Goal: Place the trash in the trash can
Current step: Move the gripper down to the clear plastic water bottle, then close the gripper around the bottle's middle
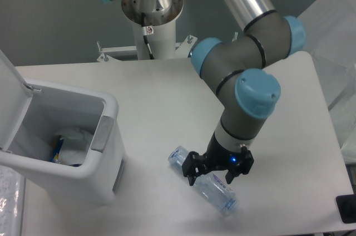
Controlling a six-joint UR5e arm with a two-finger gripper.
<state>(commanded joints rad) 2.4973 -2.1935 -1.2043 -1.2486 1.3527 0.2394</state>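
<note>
A clear plastic bottle point(181, 158) lies on its side on the white table, at the front and right of centre. My gripper point(210, 180) is over the bottle's middle, open, with its fingers still well above it. The trash can point(105, 158) stands at the left with its flip lid point(10, 99) up. Inside it lies a crumpled whitish wrapper point(75, 140).
A yellow and blue item point(57, 150) sits in the bin beside the wrapper. The arm's base column point(151, 30) rises at the table's back edge. A frosted white box point(325, 30) stands at the right, and a small black object point(347, 208) sits at the front right corner.
</note>
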